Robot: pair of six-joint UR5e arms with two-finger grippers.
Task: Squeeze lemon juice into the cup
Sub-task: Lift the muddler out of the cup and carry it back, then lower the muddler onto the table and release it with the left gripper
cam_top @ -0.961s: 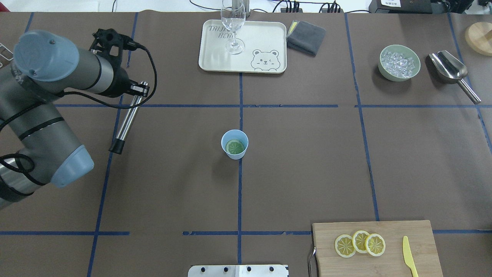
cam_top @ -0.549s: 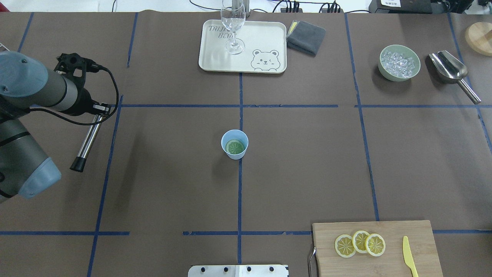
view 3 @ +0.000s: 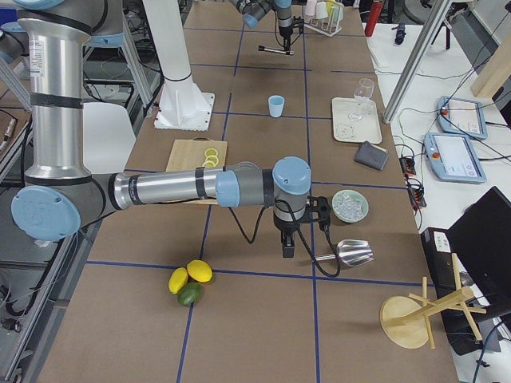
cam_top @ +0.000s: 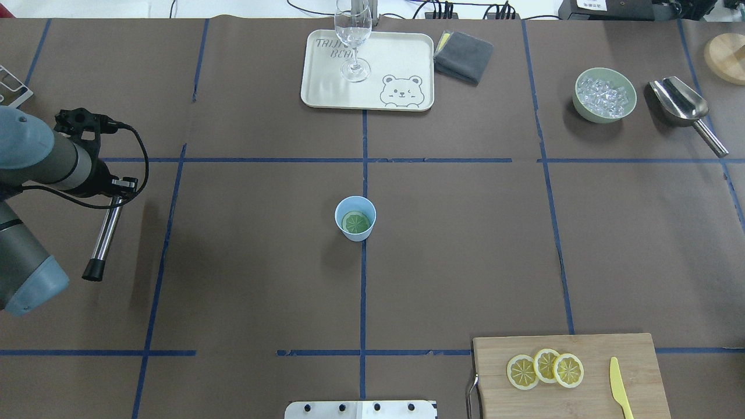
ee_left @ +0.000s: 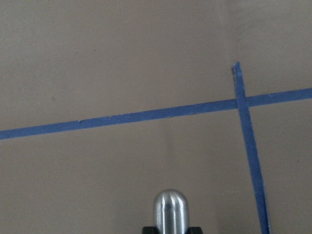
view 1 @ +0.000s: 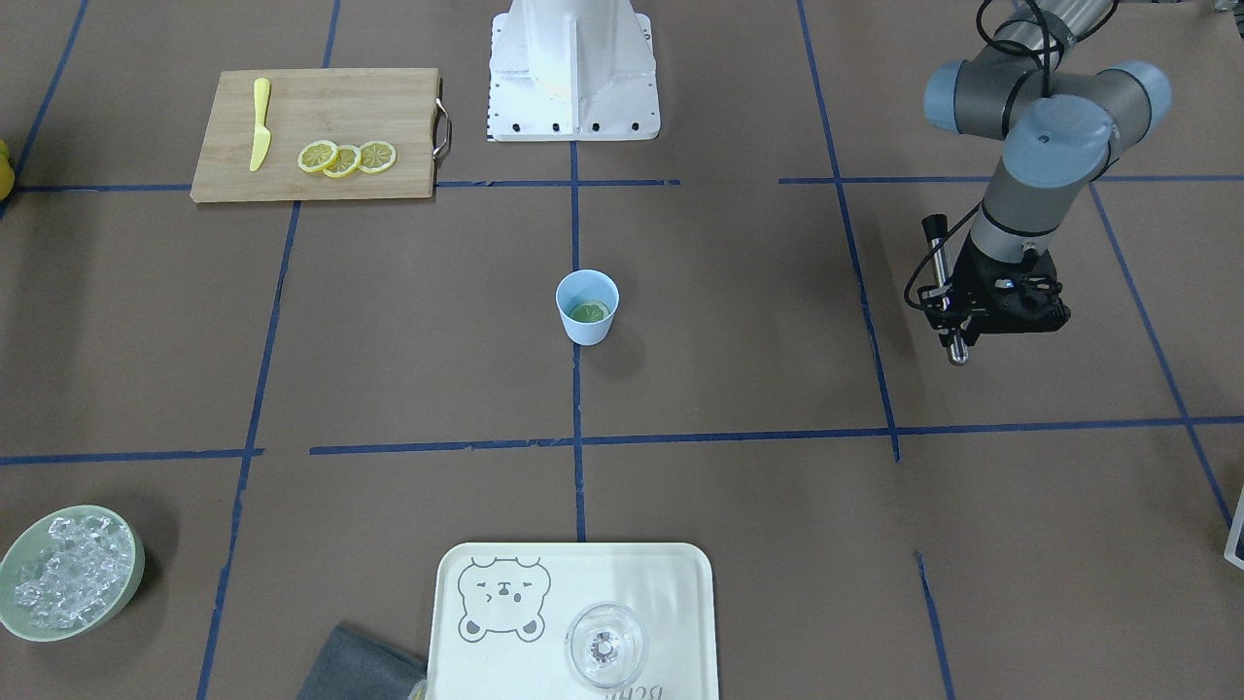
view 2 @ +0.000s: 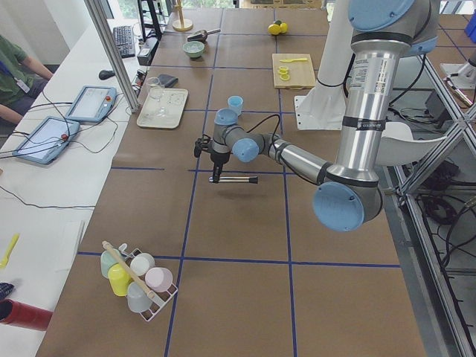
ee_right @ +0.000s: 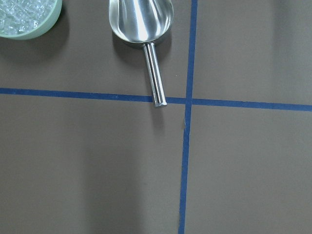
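The light blue cup (cam_top: 356, 234) stands at the table's centre and also shows in the front view (view 1: 587, 332). A round segmented lemon piece (cam_top: 355, 222), greenish inside the blue cup, lies flat in it (view 1: 589, 312). My left gripper (cam_top: 119, 187) is far to the cup's left, above the table. It is shut on a metal rod (cam_top: 105, 233) with a black tip, seen in the front view (view 1: 948, 292). The rod's rounded end fills the bottom of the left wrist view (ee_left: 170, 209). My right gripper (view 3: 287, 243) shows only in the exterior right view, near the scoop; I cannot tell whether it is open or shut.
A cutting board (cam_top: 582, 396) at the front right holds three lemon slices (cam_top: 545, 368) and a yellow knife (cam_top: 620, 396). At the back are a tray (cam_top: 401, 58) with a wine glass (cam_top: 353, 41), a grey cloth (cam_top: 464, 55), an ice bowl (cam_top: 605, 96) and a scoop (cam_top: 684, 107).
My left arm has swung left and toward the robot's side with the rod, farther from the cup. The cup and the lemon piece have not moved.
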